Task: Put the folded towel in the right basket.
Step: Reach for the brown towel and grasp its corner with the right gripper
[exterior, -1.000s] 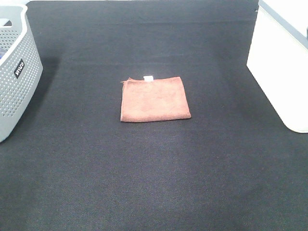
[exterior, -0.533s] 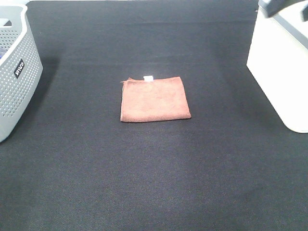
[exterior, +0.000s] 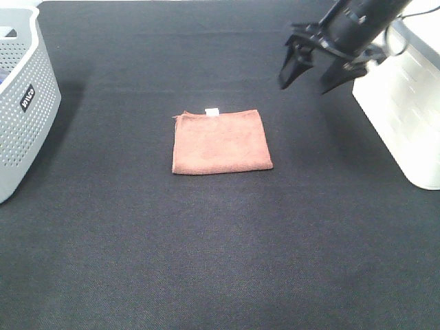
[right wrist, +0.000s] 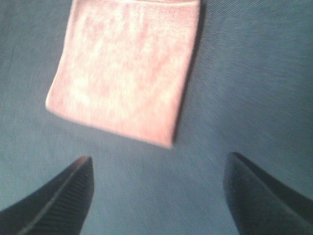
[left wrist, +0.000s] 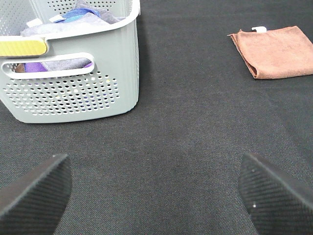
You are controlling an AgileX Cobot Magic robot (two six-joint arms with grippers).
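The folded brown towel (exterior: 220, 141) lies flat on the black table, near its middle; it also shows in the left wrist view (left wrist: 275, 51) and the right wrist view (right wrist: 124, 68). My right gripper (exterior: 313, 75) is open and empty, in the air to the far right of the towel, beside the white right basket (exterior: 405, 103). My left gripper (left wrist: 156, 196) is open and empty; only its two fingertips show, high over the table near the grey basket, and it is out of the exterior view.
A grey perforated basket (exterior: 20, 103) stands at the left edge, holding several cloths (left wrist: 73, 19). The black cloth-covered table (exterior: 220, 247) spreads around the towel.
My right arm has come in from the top right and swung left and down, past the white basket toward the towel. The towel has not moved.
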